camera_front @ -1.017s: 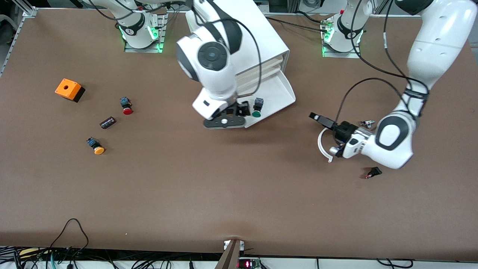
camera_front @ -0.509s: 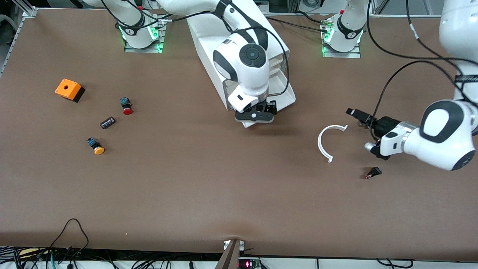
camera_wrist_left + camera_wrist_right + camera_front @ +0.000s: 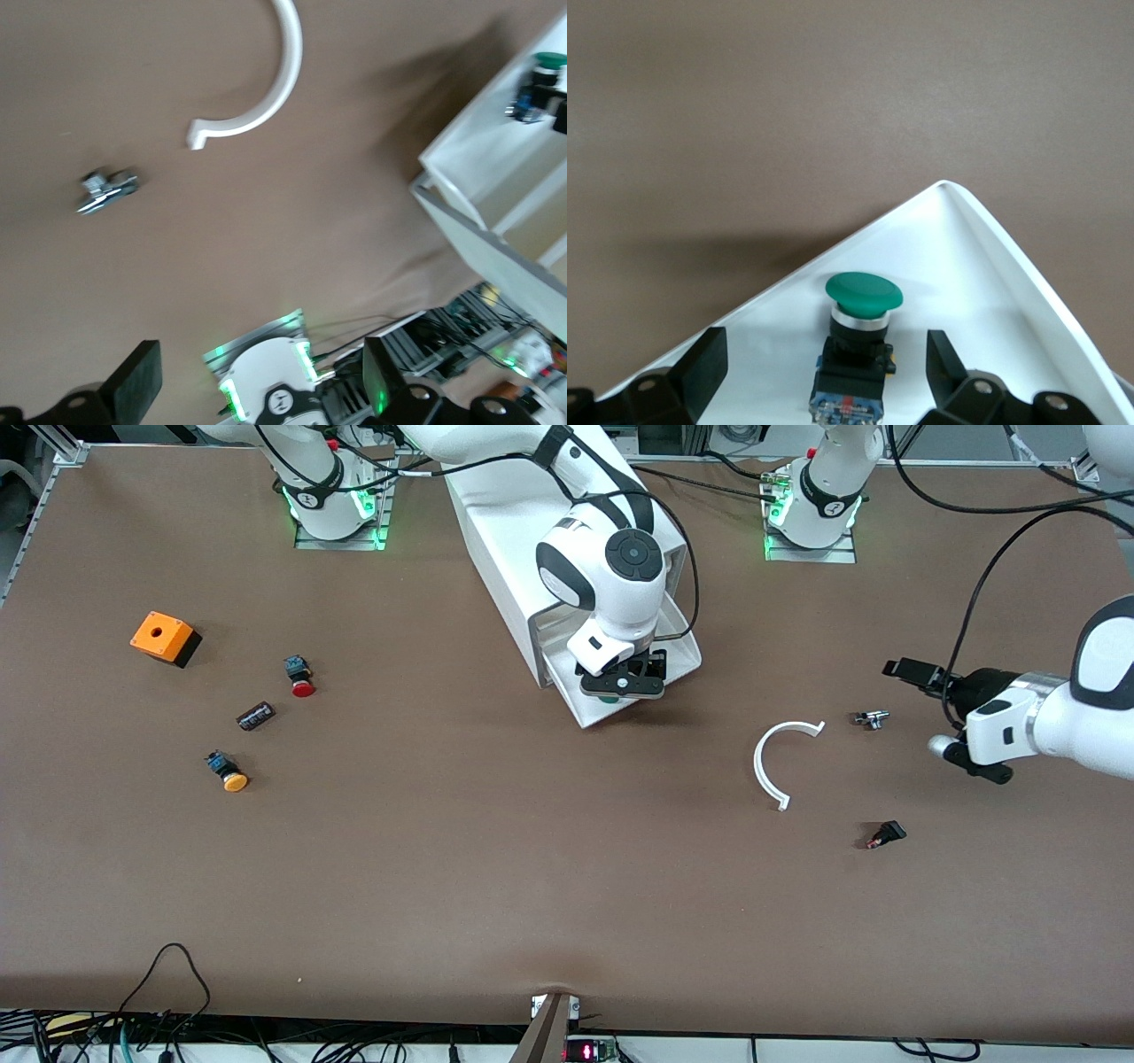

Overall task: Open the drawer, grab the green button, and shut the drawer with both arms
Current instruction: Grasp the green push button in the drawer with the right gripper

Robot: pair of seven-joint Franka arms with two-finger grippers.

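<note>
**Button in the open drawer, right gripper spread over it**

Button (image 3: 859, 341) lies in the pulled-out drawer (image 3: 678, 657), near the drawer's front corner, green cap pointing toward the front wall and dark body toward the cabinet (image 3: 523, 531). The right gripper (image 3: 622, 684) hangs directly over it with its fingers (image 3: 700, 367) spread wide, one on each side of the button and touching nothing; it holds nothing. In the front view only a sliver of the green cap shows below the gripper's body.

The drawer is the lowest tray of the white cabinet, which stands on the counter (image 3: 443, 868) between the two arm bases, and it sticks out toward the front camera.

The left gripper (image 3: 946, 717) is up over the counter toward the left arm's end, well apart from the drawer. Its fingers (image 3: 137, 381) are wide apart and empty. Below it on the counter lie a small metal fitting (image 3: 870, 718), a white curved plastic piece (image 3: 769, 766) nearer the drawer, and a small black part (image 3: 885, 834) nearer the front camera.

Toward the right arm's end of the counter sit an orange box (image 3: 161, 638), a red-capped button (image 3: 299, 677), a dark cylinder (image 3: 255, 715) and a yellow-capped button (image 3: 227, 771), all apart from one another.
</note>
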